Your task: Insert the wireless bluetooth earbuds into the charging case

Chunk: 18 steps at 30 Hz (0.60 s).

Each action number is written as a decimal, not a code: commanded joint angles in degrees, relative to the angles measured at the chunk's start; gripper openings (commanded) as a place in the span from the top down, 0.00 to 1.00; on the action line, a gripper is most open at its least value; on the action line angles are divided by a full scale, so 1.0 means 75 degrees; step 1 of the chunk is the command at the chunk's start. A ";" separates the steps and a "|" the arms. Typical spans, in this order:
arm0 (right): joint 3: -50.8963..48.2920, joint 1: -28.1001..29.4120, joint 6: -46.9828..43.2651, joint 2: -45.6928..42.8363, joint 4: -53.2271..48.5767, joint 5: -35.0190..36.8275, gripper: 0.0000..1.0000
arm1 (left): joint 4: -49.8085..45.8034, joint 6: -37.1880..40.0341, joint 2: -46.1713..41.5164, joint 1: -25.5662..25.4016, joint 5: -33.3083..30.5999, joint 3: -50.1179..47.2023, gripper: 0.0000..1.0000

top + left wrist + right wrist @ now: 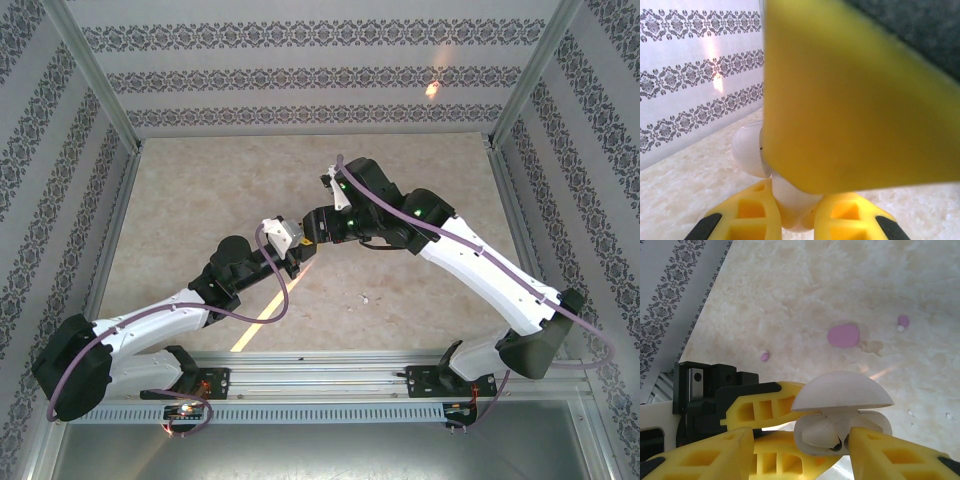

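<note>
You are working over a pale marbled worktop (pixel 200 200) boxed in by patterned walls (pixel 300 40), and both arms are reaching in toward its middle. Your left hand (pixel 795 210) is clenching a white container (pixel 842 390) whose hinged lid is standing open. Your right hand (pixel 802 440) is sitting released, its fingers (pixel 890 455) spreading to either side of that container. One of them may be brushing its wall, but the view is too close to be sure. A pink item (pixel 843 335) is lying on the worktop beyond both hands, well apart from them and touched by neither. One earbud (pixel 903 321) is lying near the pink item on its right in the right wrist view. The second earbud (pixel 764 356) is lying farther off on its left, and neither is touching the pink item.
</note>
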 commanded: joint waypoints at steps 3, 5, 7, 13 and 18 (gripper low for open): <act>0.0087 0.0071 -0.0131 -0.0356 0.0187 0.0188 0.46 | 0.0448 -0.0291 -0.0209 -0.0087 0.0030 -0.0090 1.00; -0.0046 0.0074 -0.0076 -0.0632 0.0493 0.0188 0.46 | 0.0520 -0.0368 -0.0268 -0.0087 -0.0043 -0.0190 1.00; -0.0209 0.0066 -0.0050 -0.0913 0.0723 0.0260 0.46 | 0.0484 -0.0473 -0.0321 -0.0087 -0.0099 -0.0256 1.00; -0.0963 -0.0174 0.0110 -0.1726 0.0602 0.0872 0.46 | 0.0140 -0.0806 -0.0550 -0.0087 -0.0195 -0.0477 1.00; -0.2066 -0.0865 0.0452 -0.2176 0.0049 0.0818 0.46 | -0.0063 -0.1122 -0.0810 -0.0087 -0.0235 -0.0787 1.00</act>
